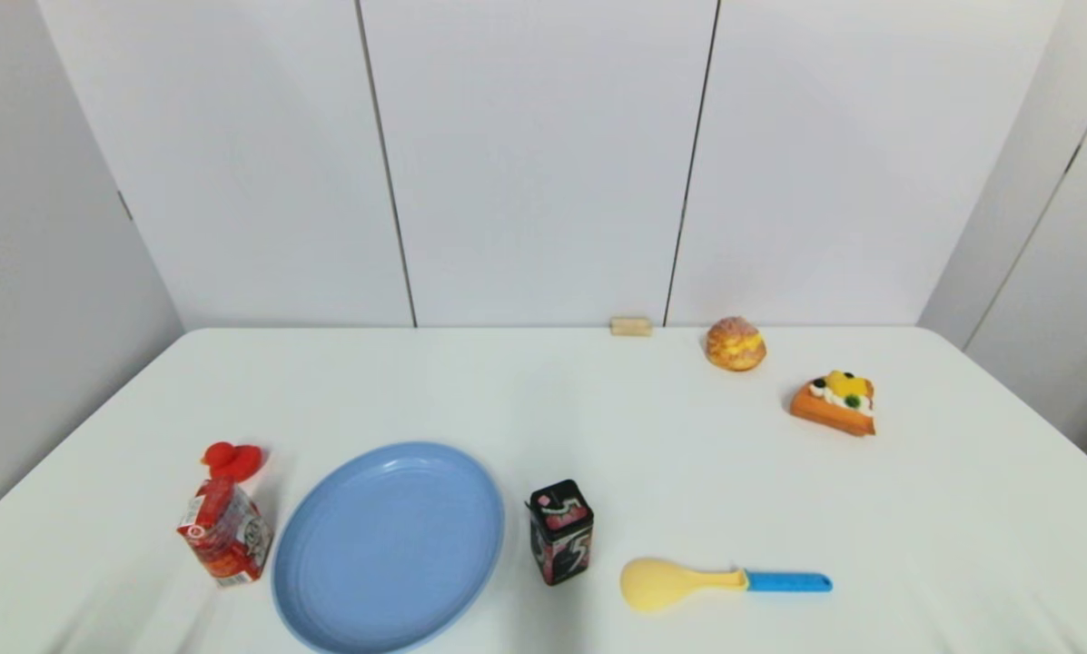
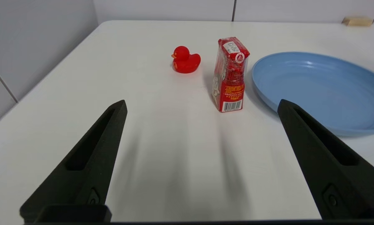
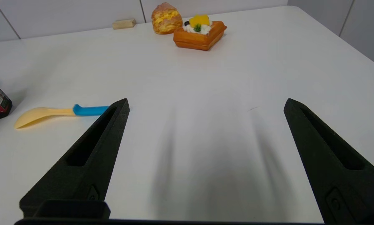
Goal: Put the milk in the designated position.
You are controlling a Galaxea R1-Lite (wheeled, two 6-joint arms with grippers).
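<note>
Head view shows the white worktop (image 1: pixel 597 409) first, then the blue plate (image 1: pixel 389 545), and just beside its left rim the milk (image 1: pixel 225 531), upright with its long axis vertical, a red duck (image 1: pixel 232 460) behind it. From the left wrist view the milk (image 2: pixel 230 75) stands straight ahead of the left hand (image 2: pixel 202 104), fingers wide apart, not touching. Right hand (image 3: pixel 205 103), also spread and empty, is well apart, so the left arm is nearer

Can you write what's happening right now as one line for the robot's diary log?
milk: upright, beside blue plate | left end effector: open, short of milk | right end effector: open, idle
</note>
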